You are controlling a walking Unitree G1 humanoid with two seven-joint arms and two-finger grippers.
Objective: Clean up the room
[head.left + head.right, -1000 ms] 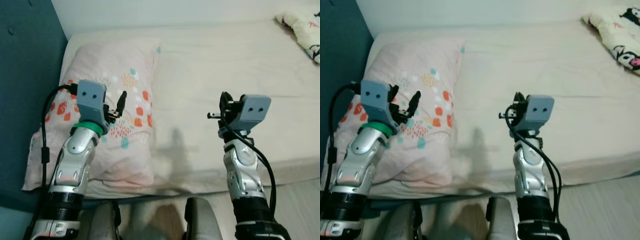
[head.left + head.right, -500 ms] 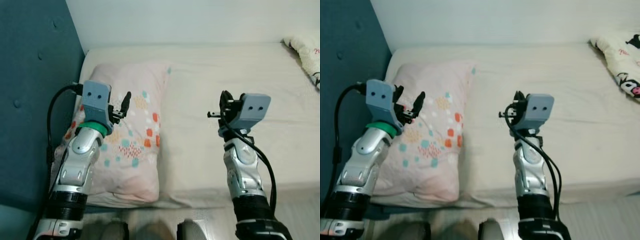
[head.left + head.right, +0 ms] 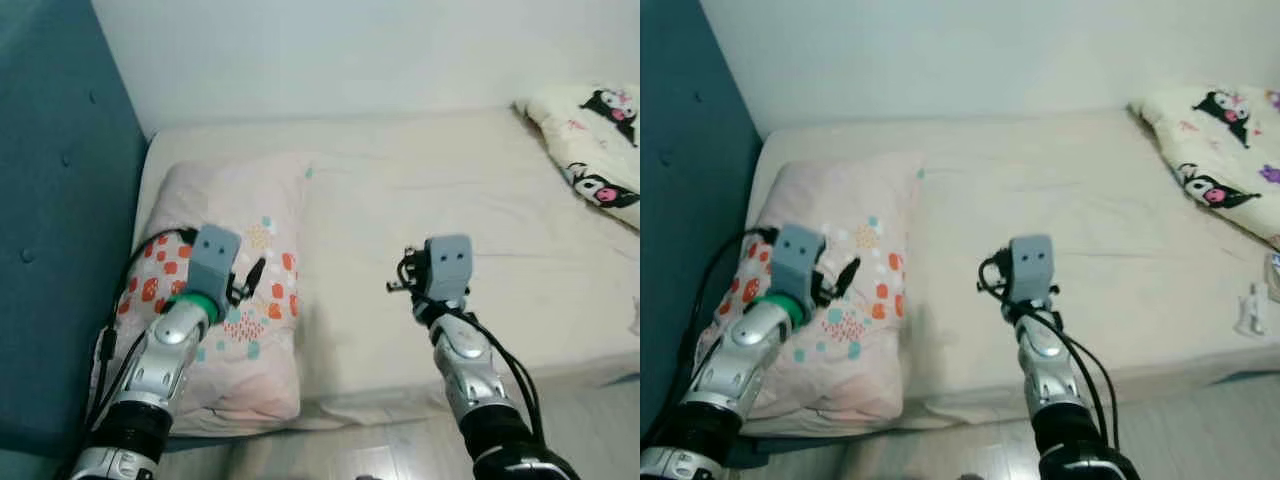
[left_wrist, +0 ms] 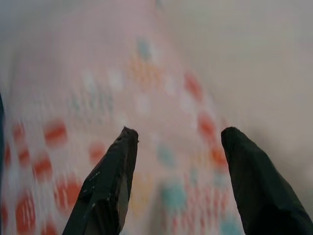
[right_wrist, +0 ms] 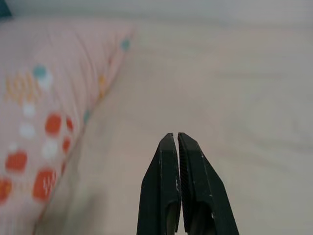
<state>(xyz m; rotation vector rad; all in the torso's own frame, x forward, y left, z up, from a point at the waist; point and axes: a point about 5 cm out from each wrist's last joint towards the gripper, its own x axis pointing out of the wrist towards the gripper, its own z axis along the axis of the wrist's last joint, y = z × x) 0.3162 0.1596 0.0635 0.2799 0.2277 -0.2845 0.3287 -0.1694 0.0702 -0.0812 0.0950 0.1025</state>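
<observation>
Both silver arms rise from the bottom edge of the head views, forearms angled upward. The left gripper (image 4: pixel 178 147), at lower left, has its black fingers (image 4: pixel 105 188) spread wide apart. The right gripper (image 5: pixel 177 142), lower centre-right, has its fingers pressed together.

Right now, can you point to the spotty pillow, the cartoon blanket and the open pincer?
spotty pillow (image 3: pixel 245 250), left eye view, its pink middle.
cartoon blanket (image 3: pixel 1200 140), right eye view, its printed fold.
left pincer (image 4: pixel 178 142), left wrist view, midway between its parted fingertips.
</observation>
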